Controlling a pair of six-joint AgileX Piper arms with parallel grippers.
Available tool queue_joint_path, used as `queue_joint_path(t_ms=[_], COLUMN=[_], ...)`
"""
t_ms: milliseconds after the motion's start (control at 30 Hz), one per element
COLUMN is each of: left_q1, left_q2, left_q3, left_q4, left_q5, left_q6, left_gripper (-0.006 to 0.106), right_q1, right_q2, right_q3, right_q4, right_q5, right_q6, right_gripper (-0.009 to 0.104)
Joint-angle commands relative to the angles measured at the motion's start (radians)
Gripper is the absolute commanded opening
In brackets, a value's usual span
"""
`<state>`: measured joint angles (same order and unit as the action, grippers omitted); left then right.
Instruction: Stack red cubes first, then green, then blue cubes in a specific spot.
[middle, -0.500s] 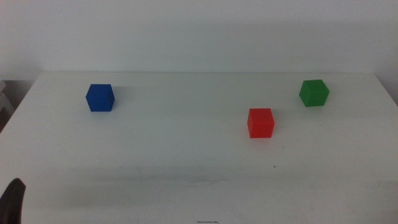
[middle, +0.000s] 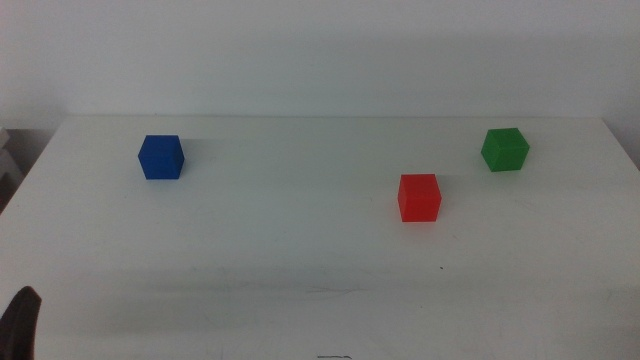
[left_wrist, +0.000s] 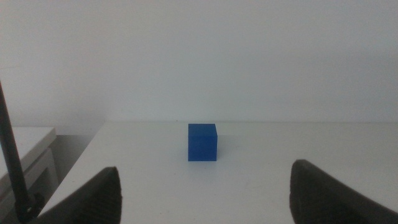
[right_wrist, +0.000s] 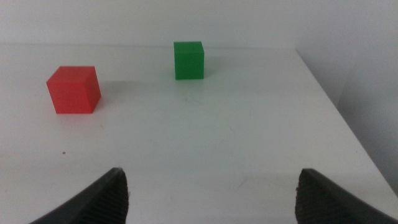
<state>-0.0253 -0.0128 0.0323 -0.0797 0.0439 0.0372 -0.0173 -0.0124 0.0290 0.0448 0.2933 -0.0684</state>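
Cubes are laid singly, well apart, on the white table (middle: 300, 250): blue cube (middle: 161, 157) far left, red cube (middle: 419, 197) right of centre, green cube (middle: 504, 150) far right; left gripper (left_wrist: 205, 193) and right gripper (right_wrist: 211, 199) are held wide, empty.

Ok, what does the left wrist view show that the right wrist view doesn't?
Only the left wrist view shows the blue cube, alone on the table ahead of the open left gripper, plus a white cabinet beside the table. Only the right wrist view shows the red cube and the green cube, apart from each other, ahead of the open right gripper. Both show the bare white tabletop, the wall behind, and nothing held.
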Motion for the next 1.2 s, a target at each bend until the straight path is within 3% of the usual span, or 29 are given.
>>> queue_joint_path(t_ms=[0, 300, 367, 500, 667, 900, 1167], left_q1=[-0.006, -0.006, -0.006, -0.006, -0.006, -0.006, -0.006], left_q2=[-0.021, -0.021, -0.021, -0.021, -0.021, -0.021, -0.021], left_q3=[-0.007, -0.007, -0.007, -0.007, -0.007, -0.007, -0.007], left_q4=[-0.009, -0.009, -0.009, -0.009, -0.009, -0.009, -0.009], left_q5=[-0.083, -0.083, -0.083, -0.083, -0.083, -0.083, -0.083], left_q6=[-0.009, -0.009, -0.009, -0.009, -0.009, -0.009, -0.009], left_gripper=[0.091, 0.091, 0.091, 0.091, 0.091, 0.091, 0.091], right_q1=[-0.005, -0.005, -0.005, -0.005, -0.005, -0.005, -0.005], right_q2=[-0.020, -0.020, -0.019, 0.057, 0.363, 0.788, 1.013], right_q3=[-0.018, -0.018, -0.019, -0.084, -0.343, -0.783, -0.941], right_q4=[-0.005, 0.002, -0.039, 0.012, 0.014, 0.092, 0.103], right_q5=[-0.099, -0.153, -0.237, -0.293, -0.067, 0.386, 0.436], right_q6=[-0.006, -0.005, -0.030, 0.049, 0.043, 0.044, 0.047], right_gripper=[0.082, 0.082, 0.082, 0.082, 0.082, 0.082, 0.082])
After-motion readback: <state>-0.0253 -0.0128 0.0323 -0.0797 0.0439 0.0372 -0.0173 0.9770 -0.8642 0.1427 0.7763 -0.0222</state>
